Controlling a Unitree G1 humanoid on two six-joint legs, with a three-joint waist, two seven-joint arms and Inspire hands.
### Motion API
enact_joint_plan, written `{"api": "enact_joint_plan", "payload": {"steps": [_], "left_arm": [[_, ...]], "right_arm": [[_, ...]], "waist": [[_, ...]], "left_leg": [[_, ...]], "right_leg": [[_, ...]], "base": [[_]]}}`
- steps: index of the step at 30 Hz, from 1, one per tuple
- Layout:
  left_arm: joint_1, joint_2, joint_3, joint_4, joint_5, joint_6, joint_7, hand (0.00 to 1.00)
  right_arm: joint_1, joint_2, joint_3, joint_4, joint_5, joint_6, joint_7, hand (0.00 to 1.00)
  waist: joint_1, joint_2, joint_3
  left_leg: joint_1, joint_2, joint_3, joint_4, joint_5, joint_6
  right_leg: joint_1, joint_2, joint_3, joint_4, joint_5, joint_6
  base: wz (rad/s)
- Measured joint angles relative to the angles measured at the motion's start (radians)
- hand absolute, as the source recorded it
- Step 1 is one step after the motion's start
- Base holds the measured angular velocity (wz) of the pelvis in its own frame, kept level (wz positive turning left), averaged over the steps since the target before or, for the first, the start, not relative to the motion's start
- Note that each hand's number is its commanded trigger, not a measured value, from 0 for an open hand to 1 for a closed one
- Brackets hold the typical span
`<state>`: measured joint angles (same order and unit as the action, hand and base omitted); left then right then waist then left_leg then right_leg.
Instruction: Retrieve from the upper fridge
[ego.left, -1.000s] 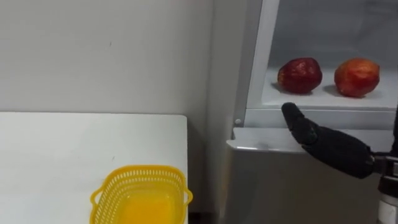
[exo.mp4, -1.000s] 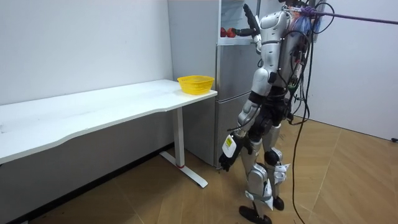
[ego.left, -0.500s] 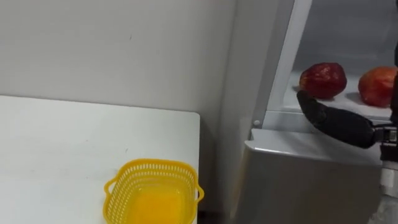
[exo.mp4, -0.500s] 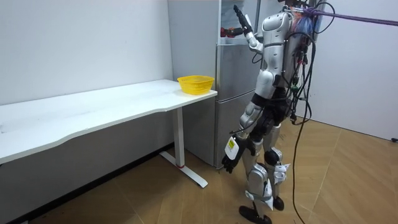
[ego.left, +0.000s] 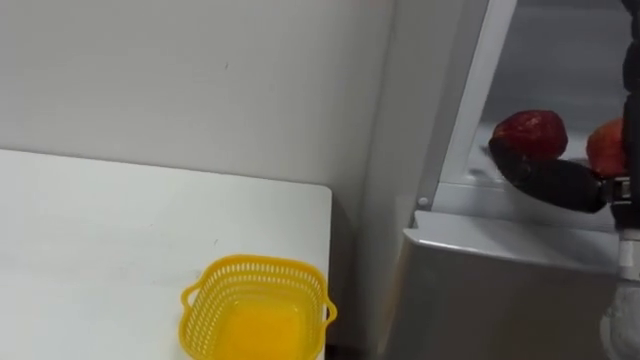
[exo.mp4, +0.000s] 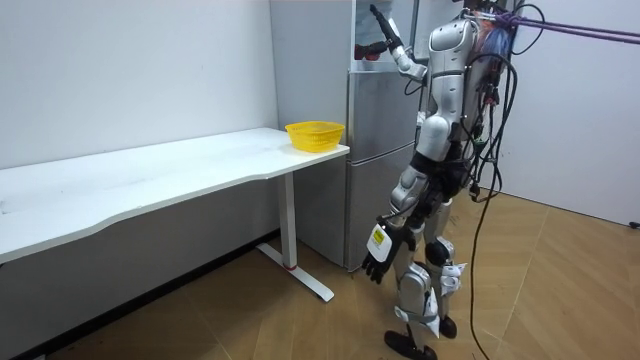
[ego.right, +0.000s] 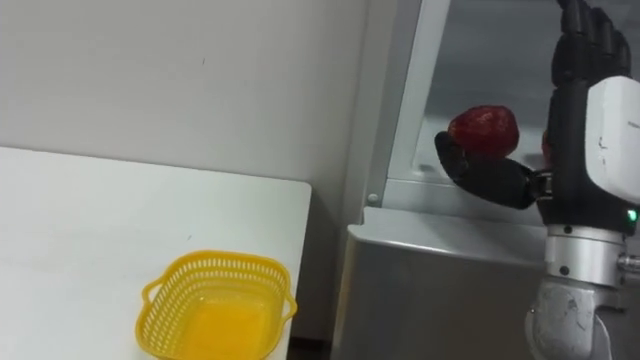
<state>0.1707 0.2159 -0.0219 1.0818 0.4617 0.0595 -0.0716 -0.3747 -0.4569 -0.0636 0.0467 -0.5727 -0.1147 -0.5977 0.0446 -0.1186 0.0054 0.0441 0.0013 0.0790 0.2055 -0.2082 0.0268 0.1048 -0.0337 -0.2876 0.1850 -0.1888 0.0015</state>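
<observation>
In front of the open upper part of the fridge, the robot stands with its right arm lifted high. The right robot hand is up inside the cold space. Its fingers are straight and point up, and its thumb sticks out sideways. The thumb sits just below and in front of the dark red apple. It is too hard to see if they touch. The hand holds nothing. That apple rests on the fridge shelf. A lighter red apple rests next to it on the right, partly behind the arm.

A second ago the thumb was lower, down by the front edge of the shelf and away from the apple. Now it has come up to the apple. In the room view the arm has gone further into the fridge and the body stands straighter. Both apples lie where they were. The head camera has turned too, so the whole scene has slid over.

The left robot hand hangs low by the robot's leg with loose fingers. A yellow basket stands at the corner of the white table, beside the fridge.
</observation>
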Motion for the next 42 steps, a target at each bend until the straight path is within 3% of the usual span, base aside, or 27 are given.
{"api": "enact_joint_plan", "payload": {"steps": [1, 4, 9, 14, 27, 34, 42], "left_arm": [[-0.001, 0.002, 0.000, 0.000, 0.000, 0.000, 0.000, 0.00], [-0.001, 0.011, -0.001, -0.002, 0.001, 0.000, 0.000, 0.00], [0.000, 0.026, -0.001, -0.016, 0.002, 0.004, -0.009, 0.00], [0.000, 0.036, 0.000, -0.047, 0.004, 0.005, -0.004, 0.00], [0.010, 0.040, 0.001, -0.049, 0.013, 0.006, -0.002, 0.00], [0.022, 0.041, 0.000, -0.074, 0.013, 0.007, -0.010, 0.00], [0.021, 0.041, 0.000, -0.080, 0.012, 0.014, -0.011, 0.00]], "right_arm": [[-0.002, -0.013, 0.000, 0.013, 0.006, 0.000, -0.001, 0.00], [-0.014, -0.052, 0.001, 0.068, 0.019, 0.009, 0.003, 0.00], [-0.082, -0.070, 0.005, 0.118, 0.022, 0.043, 0.026, 0.00], [-0.099, -0.107, 0.032, 0.141, 0.043, 0.051, 0.061, 0.00], [-0.118, -0.111, 0.045, 0.181, 0.125, 0.066, 0.185, 0.00], [-0.120, -0.132, 0.046, 0.187, 0.168, 0.087, 0.250, 0.00], [-0.153, -0.139, 0.082, 0.237, 0.244, 0.098, 0.302, 0.00]], "waist": [[0.005, -0.006, 0.0029], [0.014, -0.023, -0.0020], [0.015, -0.026, -0.0026], [0.019, -0.022, -0.0022], [0.018, -0.022, -0.0033], [0.019, -0.036, -0.0079], [0.017, -0.044, -0.0027]], "left_leg": [[-0.001, 0.000, -0.001, 0.000, 0.000, 0.000], [-0.006, 0.000, -0.004, 0.000, 0.000, 0.000], [-0.007, 0.000, -0.006, 0.001, 0.000, 0.000], [-0.007, -0.001, -0.010, 0.000, 0.001, 0.000], [-0.003, -0.001, -0.010, 0.000, 0.002, 0.000], [-0.007, -0.001, -0.014, 0.003, 0.002, 0.000], [-0.011, 0.000, -0.016, 0.007, 0.002, 0.000]], "right_leg": [[0.000, 0.000, -0.003, 0.000, 0.000, 0.000], [0.000, -0.001, -0.013, 0.000, 0.000, 0.000], [0.000, -0.002, -0.016, 0.000, 0.001, -0.001], [0.000, -0.001, -0.016, 0.000, 0.001, -0.001], [0.000, -0.001, -0.016, -0.001, 0.001, -0.001], [0.001, -0.001, -0.017, 0.000, 0.001, -0.001], [0.004, -0.001, -0.020, 0.000, 0.001, -0.001]], "base": [[0.04], [0.05], [0.01], [0.01], [0.00], [0.01], [0.00]]}}
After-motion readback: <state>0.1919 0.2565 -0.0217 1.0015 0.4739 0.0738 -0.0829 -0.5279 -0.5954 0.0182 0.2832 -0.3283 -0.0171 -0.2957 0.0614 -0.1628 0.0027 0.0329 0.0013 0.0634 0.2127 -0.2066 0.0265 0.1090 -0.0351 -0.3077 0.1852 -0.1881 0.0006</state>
